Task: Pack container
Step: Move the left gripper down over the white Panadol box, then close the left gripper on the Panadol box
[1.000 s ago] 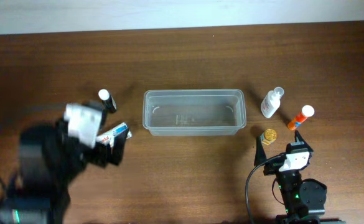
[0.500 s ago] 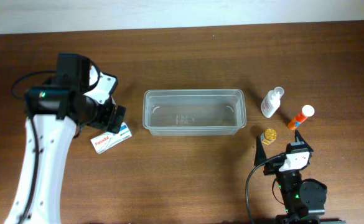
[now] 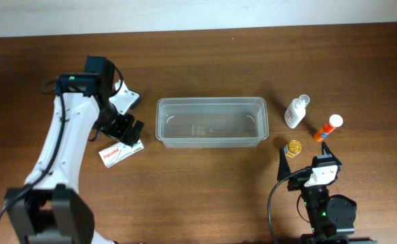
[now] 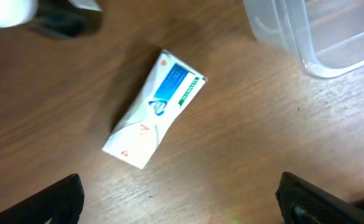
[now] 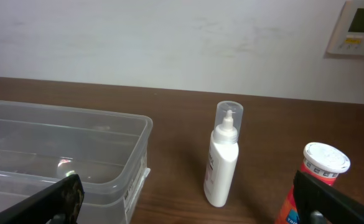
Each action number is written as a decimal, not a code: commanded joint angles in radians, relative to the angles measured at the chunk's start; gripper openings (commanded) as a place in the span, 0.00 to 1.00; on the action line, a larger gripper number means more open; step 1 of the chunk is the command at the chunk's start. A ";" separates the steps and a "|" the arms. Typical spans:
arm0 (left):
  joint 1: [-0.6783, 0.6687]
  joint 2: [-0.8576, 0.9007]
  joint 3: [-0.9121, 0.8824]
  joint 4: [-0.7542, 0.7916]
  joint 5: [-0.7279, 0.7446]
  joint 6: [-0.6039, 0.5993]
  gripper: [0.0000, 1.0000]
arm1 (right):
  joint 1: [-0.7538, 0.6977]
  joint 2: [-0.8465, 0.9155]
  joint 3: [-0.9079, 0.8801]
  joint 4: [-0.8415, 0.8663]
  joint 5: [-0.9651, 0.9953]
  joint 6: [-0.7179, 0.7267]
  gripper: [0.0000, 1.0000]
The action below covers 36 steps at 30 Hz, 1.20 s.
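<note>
1. The container [image 3: 212,122] stands upright in the middle of the table [image 3: 198,203], its long sides running left to right. It is clear plastic, and nothing shows inside it.
2. A small white box [image 3: 120,153] with blue and green print lies flat on the table, just left of the container's near-left corner and apart from it. In the left wrist view the box [image 4: 154,109] lies at a slant, with a corner of the container [image 4: 318,37] at the upper right.
3. The left end effector [image 3: 129,132] is over the table beside the far edge of the box. Its fingers are spread wide and grip nothing; the left wrist view shows their dark tips [image 4: 54,202] on either side of the bare wood.
4. The right end effector [image 3: 305,153] sits at the near right of the table, also spread and empty.
5. Right of the container stands a white spray bottle [image 3: 295,112] with a clear cap, upright in the right wrist view [image 5: 222,165].
6. Further right stands an orange tube [image 3: 328,127] with a white cap.
7. A small gold-topped jar [image 3: 294,147] rests just beside the right end effector's left finger.
</note>
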<state>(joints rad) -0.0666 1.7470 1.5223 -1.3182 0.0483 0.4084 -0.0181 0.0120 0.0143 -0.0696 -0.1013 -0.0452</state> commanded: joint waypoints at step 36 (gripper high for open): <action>0.074 0.080 -0.335 0.366 0.003 0.376 0.96 | -0.008 -0.008 -0.009 0.000 0.008 0.002 0.98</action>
<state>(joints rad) 0.0055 1.8236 1.2102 -0.9741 0.0696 0.7406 -0.0185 0.0120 0.0143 -0.0696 -0.1013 -0.0448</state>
